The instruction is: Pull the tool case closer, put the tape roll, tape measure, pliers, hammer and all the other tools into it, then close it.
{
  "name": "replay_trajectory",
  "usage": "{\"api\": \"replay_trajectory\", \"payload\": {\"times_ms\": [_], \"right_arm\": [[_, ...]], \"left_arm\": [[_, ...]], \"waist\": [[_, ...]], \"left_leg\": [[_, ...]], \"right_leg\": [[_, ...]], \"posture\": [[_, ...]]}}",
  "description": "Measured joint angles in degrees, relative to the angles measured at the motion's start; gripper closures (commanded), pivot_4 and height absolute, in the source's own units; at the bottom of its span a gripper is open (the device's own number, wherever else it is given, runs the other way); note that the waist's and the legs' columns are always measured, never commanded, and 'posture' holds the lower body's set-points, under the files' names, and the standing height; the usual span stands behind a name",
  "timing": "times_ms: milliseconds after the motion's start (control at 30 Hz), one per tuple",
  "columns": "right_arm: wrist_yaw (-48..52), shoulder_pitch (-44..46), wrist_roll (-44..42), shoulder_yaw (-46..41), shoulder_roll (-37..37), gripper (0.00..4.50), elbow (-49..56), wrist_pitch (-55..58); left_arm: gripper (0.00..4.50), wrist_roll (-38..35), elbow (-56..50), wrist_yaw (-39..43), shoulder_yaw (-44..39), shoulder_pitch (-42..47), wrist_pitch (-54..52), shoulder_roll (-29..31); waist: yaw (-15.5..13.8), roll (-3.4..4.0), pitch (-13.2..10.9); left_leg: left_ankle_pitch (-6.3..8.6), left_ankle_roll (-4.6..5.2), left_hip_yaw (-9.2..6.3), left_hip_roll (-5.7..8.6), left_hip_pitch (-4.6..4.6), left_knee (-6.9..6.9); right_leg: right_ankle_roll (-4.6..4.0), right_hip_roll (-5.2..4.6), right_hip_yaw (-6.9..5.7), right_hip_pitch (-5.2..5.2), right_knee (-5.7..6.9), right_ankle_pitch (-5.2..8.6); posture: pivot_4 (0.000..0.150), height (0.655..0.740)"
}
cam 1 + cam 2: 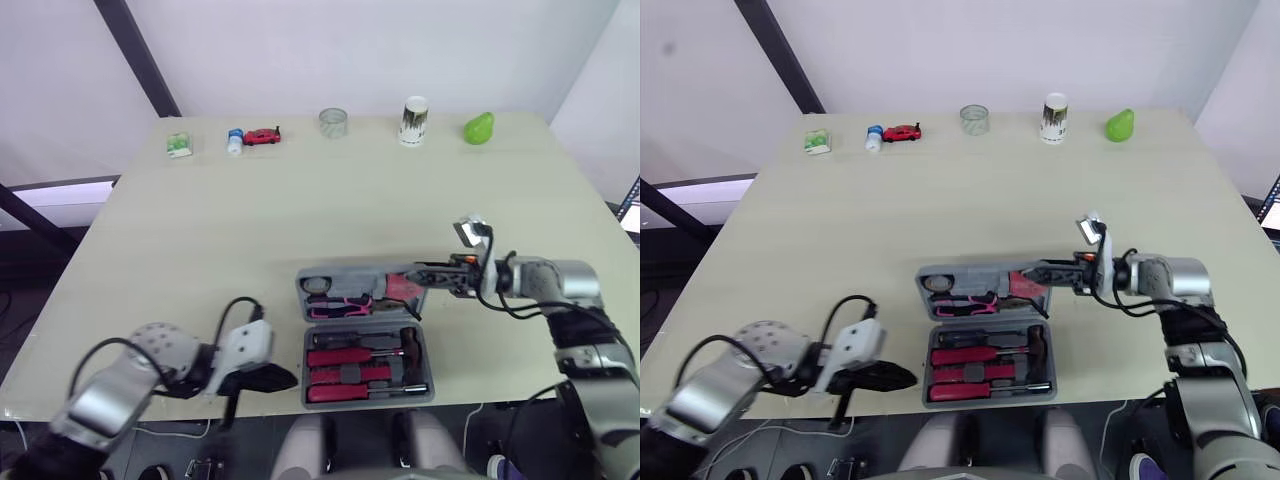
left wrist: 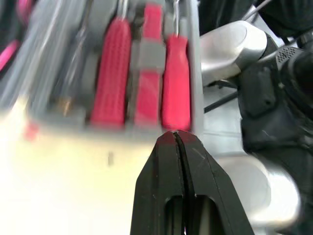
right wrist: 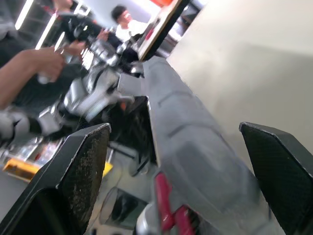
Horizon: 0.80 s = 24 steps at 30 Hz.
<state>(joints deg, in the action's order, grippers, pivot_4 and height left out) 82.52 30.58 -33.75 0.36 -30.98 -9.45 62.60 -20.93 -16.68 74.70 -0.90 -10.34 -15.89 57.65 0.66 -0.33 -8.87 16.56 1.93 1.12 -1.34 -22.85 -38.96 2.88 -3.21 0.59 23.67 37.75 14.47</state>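
- Right claw [image 1: 427, 276] is spread wide open, one finger on either side of the right-hand end of the tool case's [image 1: 365, 392] far half. As far as I can tell it isn't pinching anything.
- Left claw [image 1: 285, 379] is closed tight with nothing in it, just beside the case's near-left corner.
- The case lies open on the table [image 1: 200, 240], its far half tilted up, with the table's front edge just in front of it.
- Red-handled tools [image 1: 350, 362] sit in the slots of the near half and pink-handled pliers [image 1: 338, 306] in the far half.
- Handling guess: it's a hard plastic shell, so stiff and no worry about crushing it. Loaded with steel tools, it's probably heavy for its size.
- The plastic looks smooth, so I'd expect it to skid across the table rather than tip if it gets nudged sideways.
- The two halves meet at a hinge along the middle, so lifting the far half should swing it over the near half.
- Best hold, I reckon, is the far half's outer rim, away from the hinge. The wall is thin there, so bite deep or it may slip out.
- Closed left claw could brace the near half while it folds.
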Motion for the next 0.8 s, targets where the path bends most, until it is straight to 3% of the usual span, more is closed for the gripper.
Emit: {"api": "replay_trajectory", "payload": {"times_ms": [167, 333, 467, 533, 567, 633, 700, 800], "right_arm": [[-4.02, -9.49, -5.61, -1.17, -4.63, 0.06, 13.85, 4.45], [-9.92, -16.87, -7.15, -7.3, -6.61, 0.06, 21.38, 1.17], [-16.14, -21.27, -4.18, -13.65, -4.63, 0.0, 24.6, -11.86], [-16.7, -25.0, -1.21, -15.97, -5.35, 0.0, 25.0, -20.17], [-16.36, -26.89, 0.37, -16.88, -6.38, 0.0, 24.53, -24.59], [-15.45, -28.1, 2.0, -18.06, -7.26, 0.0, 23.16, -29.85], [-14.12, -29.16, 3.26, -19.03, -8.84, 0.0, 20.13, -35.47], [-12.19, -30.56, 6.39, -19.05, -10.82, 0.0, 14.79, -43.21]], "left_arm": [[4.5, -10.14, -0.91, 0.59, -12.63, -7.08, -5.3, -0.98], [4.5, -11.37, 0.94, -1.39, -18.03, -7.34, -5.59, -3.4], [3.29, -11.06, 4.31, -5.86, -19.77, -2.94, -4.49, -6.84], [2.31, -9.96, 5.16, -7.9, -20.2, -2.02, -3.22, -8.12], [1.54, -9.49, 5.67, -8.72, -20.34, -1.88, -2.73, -8.43], [1.02, -8.88, 6.3, -8.98, -20.75, -1.89, -1.96, -8.5], [0.1, -8.42, 6.85, -8.95, -21.29, -1.82, -0.48, -8.53], [0.04, -8.5, 7.83, -8.97, -21.7, -1.71, -0.6, -8.53]], "waist": [[0.06, -0.07, -0.11], [-0.11, -0.07, -0.13], [-0.04, -0.16, -0.15], [-0.23, -0.19, -0.16], [-0.19, -0.2, -0.16], [0.04, -0.26, -0.19], [0.2, -0.27, -0.21], [0.06, -0.29, -0.21]], "left_leg": [[0.01, 0.02, 0.01, 0.04, 0.03, 0.0], [0.0, 0.01, -0.02, 0.07, 0.04, 0.0], [0.0, 0.01, 0.01, 0.05, 0.05, -0.05], [0.01, 0.01, 0.02, 0.05, 0.04, -0.05], [0.0, 0.01, 0.05, 0.05, 0.03, -0.05], [0.0, 0.01, 0.08, 0.04, 0.07, -0.05], [0.0, 0.01, 0.12, 0.02, 0.14, -0.05], [0.0, 0.01, 0.12, 0.03, 0.16, -0.06]], "right_leg": [[0.02, -0.37, -0.1, -0.02, 0.06, -0.01], [0.02, -0.06, -0.15, -0.06, 0.07, 0.0], [0.04, 0.09, -0.03, -0.07, 0.1, 0.0], [0.05, 0.09, -0.02, -0.08, 0.07, 0.0], [0.05, 0.09, 0.01, -0.08, 0.06, 0.0], [0.05, 0.1, 0.05, -0.08, 0.07, 0.0], [0.05, 0.13, 0.11, -0.08, 0.12, 0.0], [0.04, 0.14, 0.1, -0.12, 0.12, 0.0]], "posture": [[0.15, 0.74], [0.15, 0.74], [0.15, 0.74], [0.15, 0.74], [0.15, 0.74], [0.15, 0.74], [0.15, 0.74], [0.15, 0.74]]}}
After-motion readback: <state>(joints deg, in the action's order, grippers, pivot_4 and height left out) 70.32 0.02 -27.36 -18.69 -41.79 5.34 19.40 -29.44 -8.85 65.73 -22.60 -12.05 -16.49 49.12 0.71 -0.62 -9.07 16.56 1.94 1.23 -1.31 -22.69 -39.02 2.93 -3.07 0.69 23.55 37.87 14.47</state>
